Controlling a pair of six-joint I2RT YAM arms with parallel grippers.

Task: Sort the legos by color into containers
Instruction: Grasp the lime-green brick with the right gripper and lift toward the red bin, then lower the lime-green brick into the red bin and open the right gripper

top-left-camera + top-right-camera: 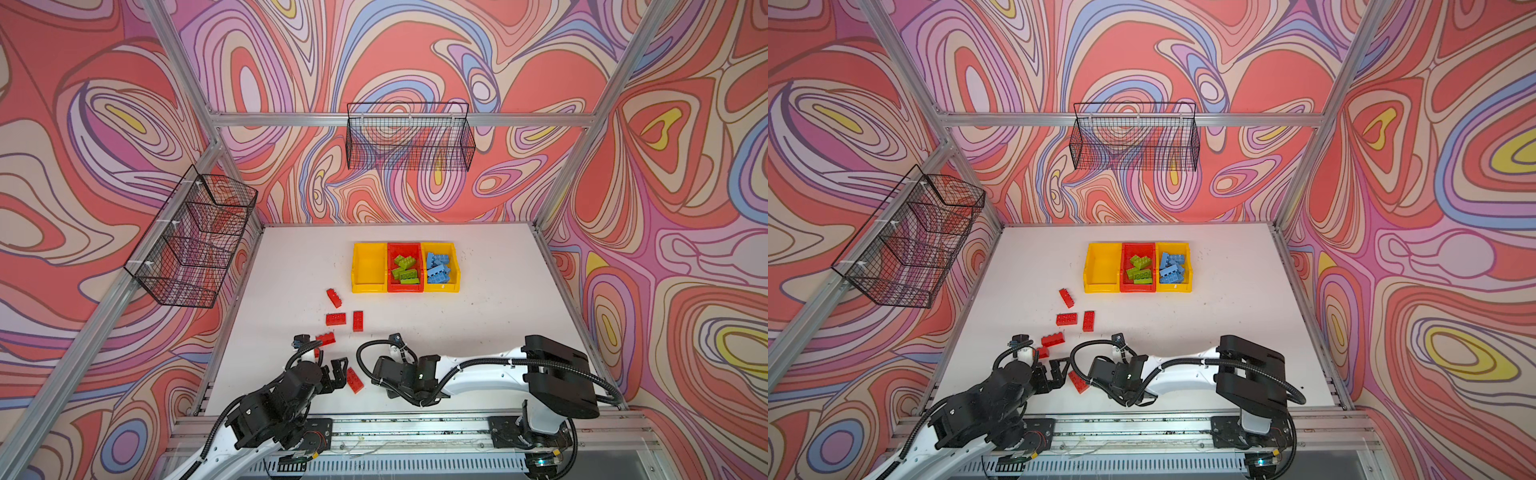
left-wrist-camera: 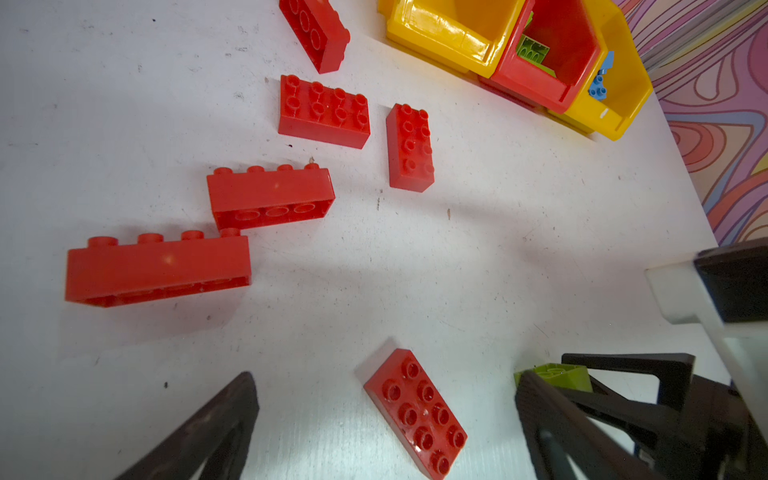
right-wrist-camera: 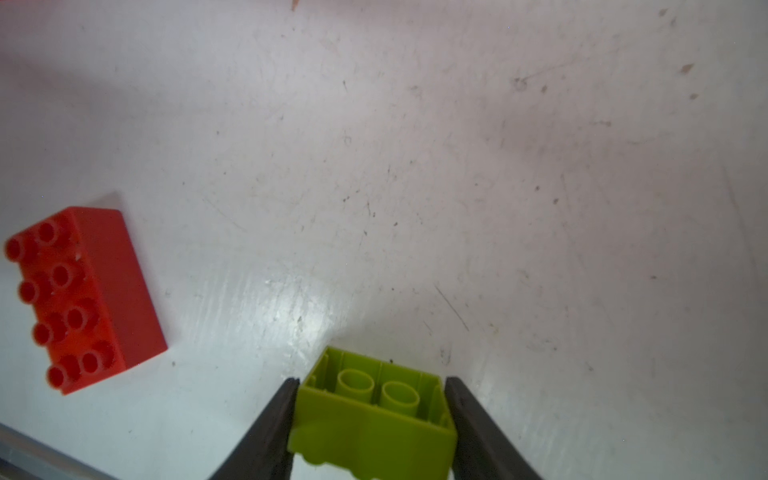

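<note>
White table [image 1: 498, 332], front edge: my right gripper [image 3: 372, 380] pinches green brick [image 3: 374, 432] on its flat walls, for good hold; not lifted yet, I think. It goes to red bin [image 1: 405, 288] w/ other greens [image 1: 404, 268], far side. Left gripper [image 2: 385, 373] wide open, empty, near red brick [image 2: 415, 411].

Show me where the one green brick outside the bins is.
The green brick is clamped in the right pincer, at the table front, just right of a loose red brick; the top views hide it.
</note>
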